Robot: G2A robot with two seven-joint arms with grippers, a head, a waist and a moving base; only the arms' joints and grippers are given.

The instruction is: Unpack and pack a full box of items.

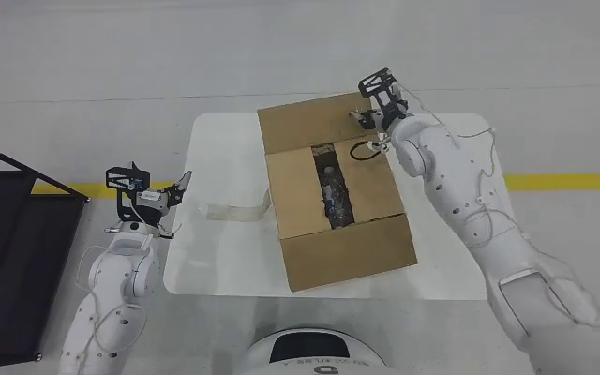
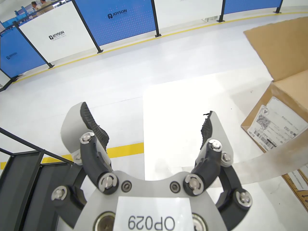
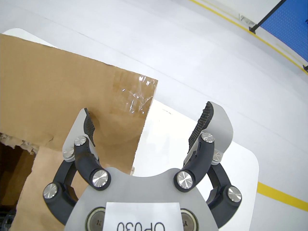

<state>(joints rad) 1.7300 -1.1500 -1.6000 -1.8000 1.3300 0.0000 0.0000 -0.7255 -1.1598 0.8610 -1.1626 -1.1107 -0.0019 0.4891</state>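
Brown cardboard box (image 1: pixel 328 216) in the middle of the white table (image 1: pixel 225 267), top flaps parted.
A narrow gap shows dark items (image 1: pixel 333 192) inside; the far flap (image 1: pixel 305 122) is folded back, and a tape strip (image 1: pixel 234 211) trails off the box's left side. Both claws gape wide, holding nothing: the left gripper (image 2: pixel 146 116) by the table's left edge, the right gripper (image 3: pixel 146 114) over the far flap's corner.

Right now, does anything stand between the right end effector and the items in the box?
Yes: two inner flaps lie across most of the box opening, leaving the right end effector only a narrow gap to the items.
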